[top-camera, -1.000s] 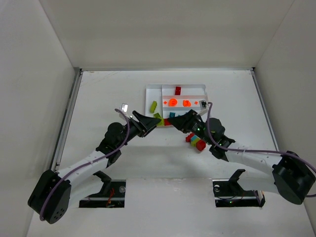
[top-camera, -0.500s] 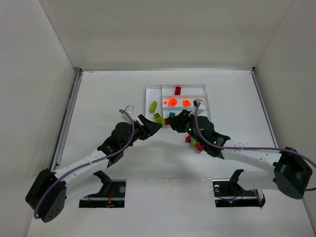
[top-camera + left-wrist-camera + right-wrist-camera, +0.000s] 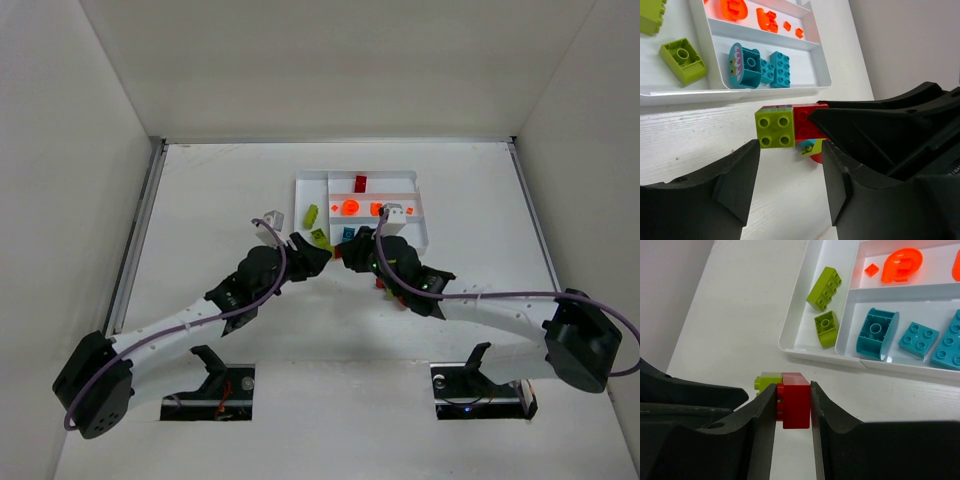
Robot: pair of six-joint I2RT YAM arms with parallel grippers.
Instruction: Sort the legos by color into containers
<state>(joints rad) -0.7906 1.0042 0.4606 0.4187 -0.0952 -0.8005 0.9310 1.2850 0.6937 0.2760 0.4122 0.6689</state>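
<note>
Snugly in right gripper: red brick

A white table sits inside a pale, three-walled enclosure, its back wall rising behind. A metal rail lines the table's left edge. Two dark cut-outs mark the near edge.

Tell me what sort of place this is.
Probably a lab robot test cell: white walls box in a table, left arm and right arm mounted at its edge, tray of toy bricks.
</note>
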